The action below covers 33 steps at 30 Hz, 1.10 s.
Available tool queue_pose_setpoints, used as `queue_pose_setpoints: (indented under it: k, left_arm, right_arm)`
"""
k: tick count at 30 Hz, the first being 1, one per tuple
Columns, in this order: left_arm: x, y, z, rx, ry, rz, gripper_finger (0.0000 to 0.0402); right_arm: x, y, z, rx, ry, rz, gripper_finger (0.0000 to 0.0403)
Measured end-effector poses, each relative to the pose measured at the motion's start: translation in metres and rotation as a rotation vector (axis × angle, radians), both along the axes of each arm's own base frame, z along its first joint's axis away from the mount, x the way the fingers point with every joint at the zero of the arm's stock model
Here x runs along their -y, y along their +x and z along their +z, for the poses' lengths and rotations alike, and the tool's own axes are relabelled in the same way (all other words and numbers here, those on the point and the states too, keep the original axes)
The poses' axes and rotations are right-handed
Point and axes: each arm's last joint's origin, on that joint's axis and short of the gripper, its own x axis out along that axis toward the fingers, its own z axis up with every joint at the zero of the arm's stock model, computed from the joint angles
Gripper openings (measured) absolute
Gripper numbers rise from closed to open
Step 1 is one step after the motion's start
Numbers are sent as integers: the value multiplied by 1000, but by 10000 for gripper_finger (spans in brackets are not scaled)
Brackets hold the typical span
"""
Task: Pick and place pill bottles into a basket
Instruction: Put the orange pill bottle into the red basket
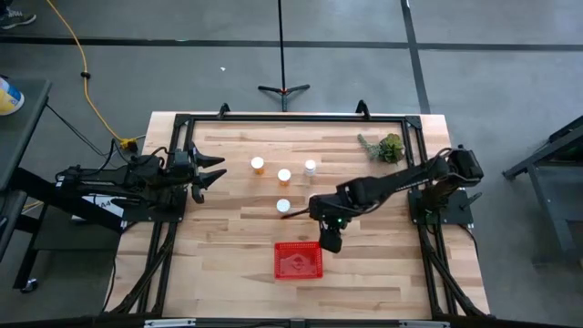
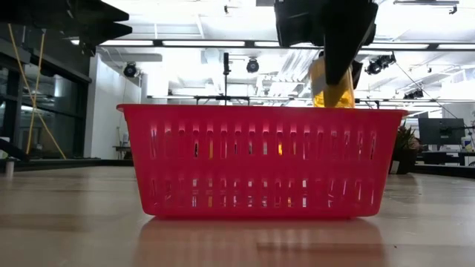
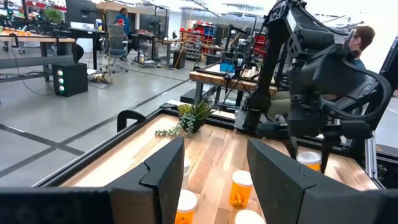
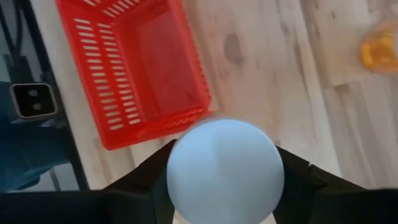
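The red meshed basket (image 1: 298, 261) stands near the table's front edge, also seen in the low view (image 2: 260, 159) and the right wrist view (image 4: 134, 68). My right gripper (image 1: 330, 239) hovers just off the basket's far right corner, shut on a pill bottle with an orange body (image 2: 332, 90) and a white cap (image 4: 225, 171). Several more pill bottles stand upright on the table farther back (image 1: 258, 165) (image 1: 284, 176) (image 1: 311, 168) (image 1: 282, 207). My left gripper (image 1: 211, 173) waits open at the table's left side, pointing level toward them. My right gripper pinches the pill bottle between its two fingers (image 4: 149, 180), one on each side just under the white cap (image 4: 186, 205). The fingers come from above, slanting down. The bottle hangs roughly upright, cap up, its orange body (image 2: 334, 96) clear of the table and above the basket's rim height.
A green leafy clump (image 1: 386, 146) lies at the table's far right. A black frame (image 1: 273, 118) runs along the table's edges. Bare wood lies left of the basket and between it and the standing bottles. A person sits beyond the table's right side (image 3: 360, 40).
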Motion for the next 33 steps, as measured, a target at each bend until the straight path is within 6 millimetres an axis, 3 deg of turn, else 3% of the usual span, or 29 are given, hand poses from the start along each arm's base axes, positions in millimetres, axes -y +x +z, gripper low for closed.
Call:
queue_pose_setpoints:
  k: [6,11,17,23,28,33]
  left_arm:
    - [0,0,0,0,0,0,211]
    - [0,0,0,0,0,0,211]
    - [0,0,0,1,0,1,211]
    - [0,0,1,5,-1,1,211]
    - [0,0,1,8,1,1,211]
    - [0,0,1,8,6,7,211]
  right_arm:
    - [-7,2,2,39,20,15,183]
    - [-15,10,21,100,12,30,206]
    - [-22,18,38,165,-22,50,182]
    - [-29,15,33,149,-53,44,184]
    - [-37,19,23,136,-53,41,209]
    - [-45,26,6,103,-40,63,184]
